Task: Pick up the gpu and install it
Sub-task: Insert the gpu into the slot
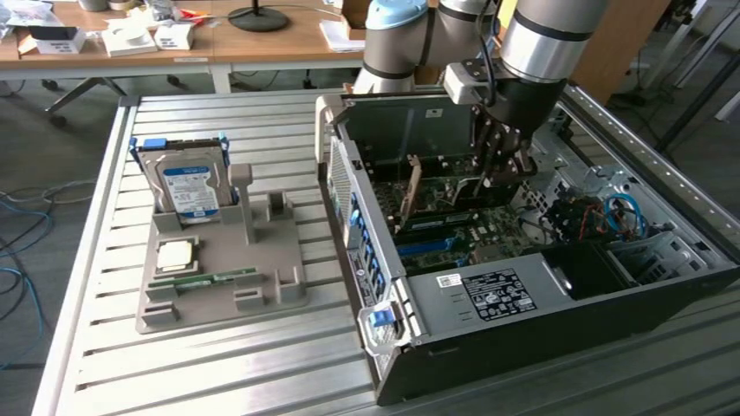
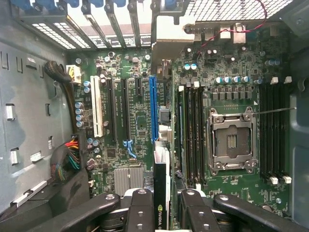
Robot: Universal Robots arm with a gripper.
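While the arm (image 1: 543,43) reaches straight down into the open computer case (image 1: 509,347), its gripper (image 1: 505,169) stands half closed, pinching the gpu (image 2: 161,188) edge-on, in line with the blue motherboard slot (image 2: 153,108). Green logo on card edge; lettering unreadable.

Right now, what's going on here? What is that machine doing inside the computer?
A robot arm's gripper is down inside an open computer case and grips the gpu, a thin graphics card, standing on edge above the motherboard. The card runs in line with the long blue slot; whether it is pushed home I cannot tell. On the exterior view's left, a hard drive stands in a grey holder.
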